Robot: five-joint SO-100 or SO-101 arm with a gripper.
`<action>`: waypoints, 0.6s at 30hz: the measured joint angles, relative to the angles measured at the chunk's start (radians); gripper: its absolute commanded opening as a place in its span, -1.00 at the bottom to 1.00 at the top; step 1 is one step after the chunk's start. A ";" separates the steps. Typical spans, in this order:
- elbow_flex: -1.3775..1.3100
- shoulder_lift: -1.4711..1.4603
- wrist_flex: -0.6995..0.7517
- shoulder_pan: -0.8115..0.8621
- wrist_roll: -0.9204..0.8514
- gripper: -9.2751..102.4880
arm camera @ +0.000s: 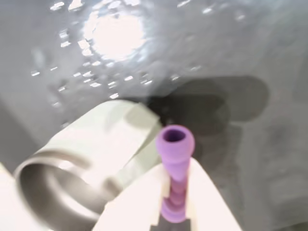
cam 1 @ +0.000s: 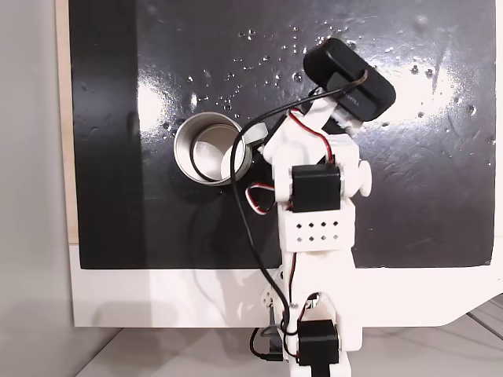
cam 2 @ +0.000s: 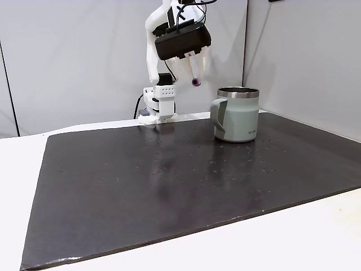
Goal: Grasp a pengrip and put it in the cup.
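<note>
White arm raised and bent forward, claw clamped on purple pen grip held in the air, silver cup lower and just to claw's right in a fixed view, glossy black mat on white table, grey wall panels behind.

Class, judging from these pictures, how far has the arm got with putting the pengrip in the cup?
Done: the hand has gripped the pengrip and lifted it off the mat. In hand: carrying it, beside the cup. Left: move over the opening and release.
</note>
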 measured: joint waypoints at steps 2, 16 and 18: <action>0.023 0.041 -0.003 -0.034 0.057 -0.84; 0.084 0.091 -0.138 -0.298 0.459 -0.84; 0.084 0.063 -0.149 -0.331 0.499 -0.84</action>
